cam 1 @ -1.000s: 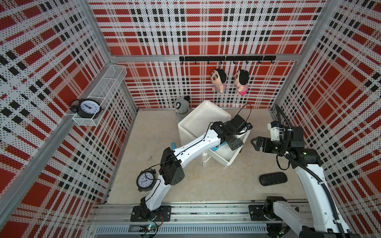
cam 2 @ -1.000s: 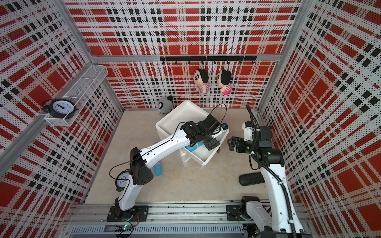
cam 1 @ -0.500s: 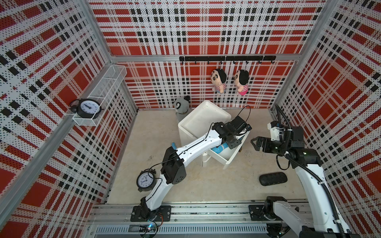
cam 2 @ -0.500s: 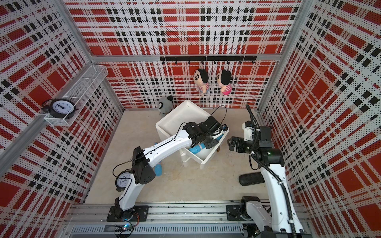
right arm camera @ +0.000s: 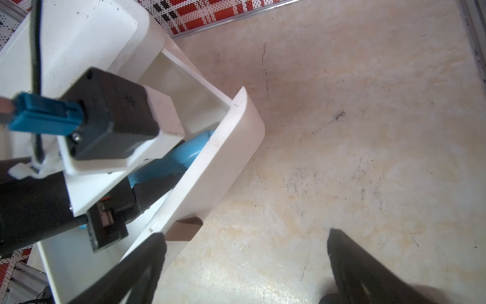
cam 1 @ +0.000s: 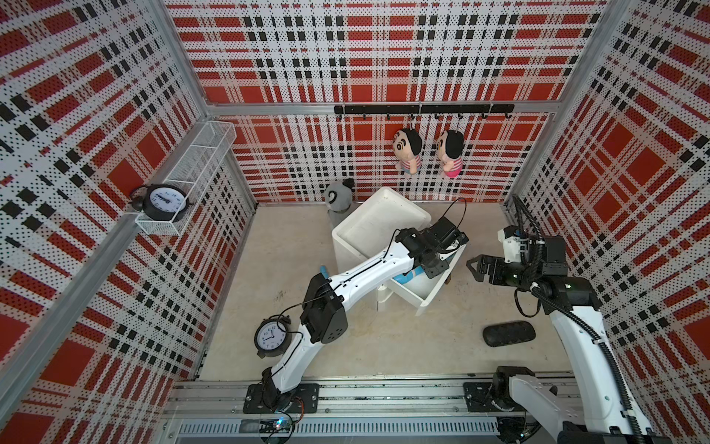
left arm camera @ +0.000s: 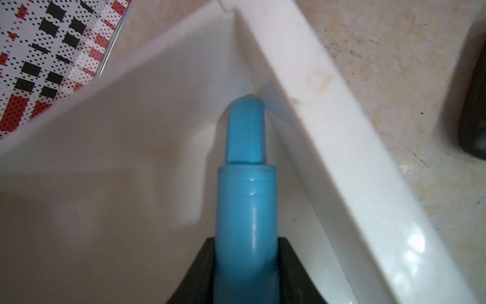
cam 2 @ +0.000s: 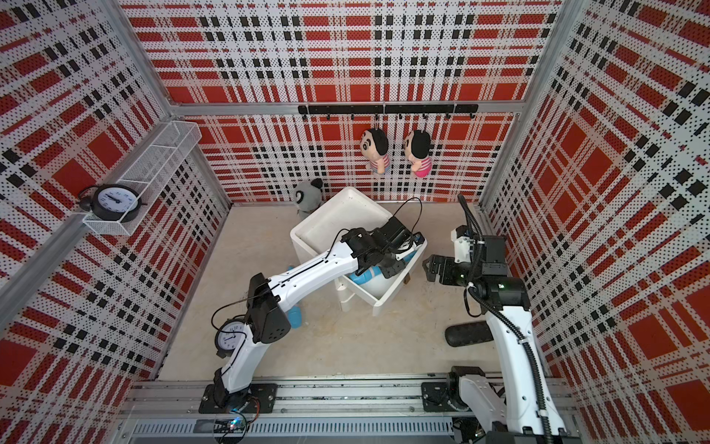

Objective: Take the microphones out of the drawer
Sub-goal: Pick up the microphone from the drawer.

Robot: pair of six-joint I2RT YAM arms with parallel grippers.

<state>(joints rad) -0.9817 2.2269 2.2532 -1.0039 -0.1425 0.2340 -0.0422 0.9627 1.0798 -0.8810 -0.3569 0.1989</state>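
microphone (left arm camera: 246, 210) | in drawer (left arm camera: 342, 158), tip at its corner | clamped by left end effector (left arm camera: 246, 263)

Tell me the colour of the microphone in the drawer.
Blue; the microphone shows best in the left wrist view.

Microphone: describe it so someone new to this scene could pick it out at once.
Find the white cabinet in the middle and its pulled-out drawer. Inside lies the microphone, a sky-blue plastic stick with the left claw clamped on its handle. The only other blue object lies outside, on the floor.
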